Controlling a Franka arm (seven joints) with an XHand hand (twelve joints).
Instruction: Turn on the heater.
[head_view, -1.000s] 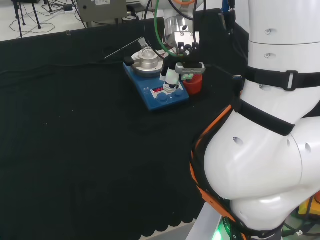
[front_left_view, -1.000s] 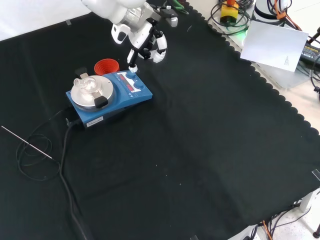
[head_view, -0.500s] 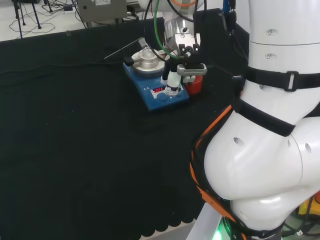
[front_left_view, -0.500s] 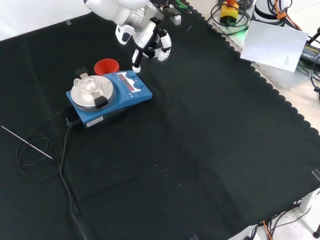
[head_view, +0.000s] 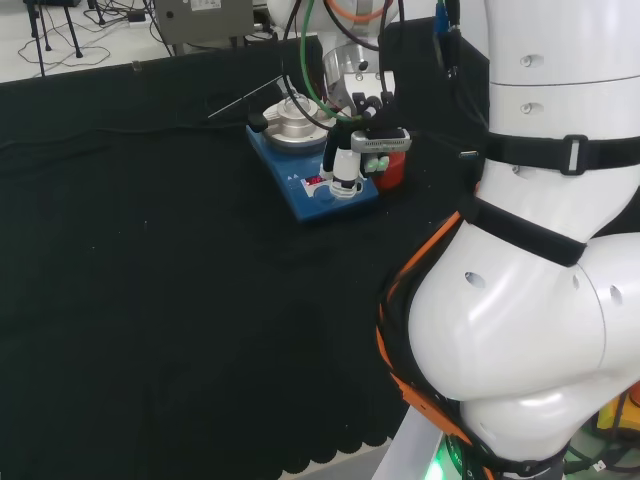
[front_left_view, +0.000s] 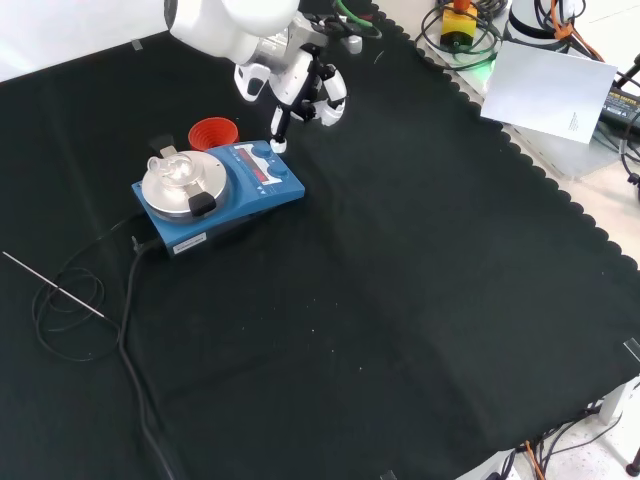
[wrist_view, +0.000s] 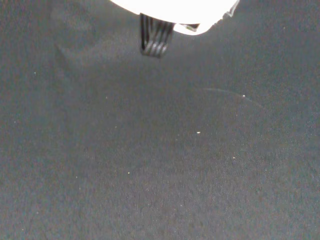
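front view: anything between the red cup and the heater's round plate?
No object. In the front view the red cup stands just beyond the round plate of the blue heater, with only a short strip of black cloth between them.

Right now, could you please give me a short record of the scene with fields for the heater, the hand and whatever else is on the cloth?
heater: blue heater on the black cloth, with a round metal plate on top
on the plate: a clear glass piece
hand: hand above the heater's control end, one of its fingers pointing down at it; contact cannot be told
beside heater: red cup
cable: black cable runs from the heater across the cloth
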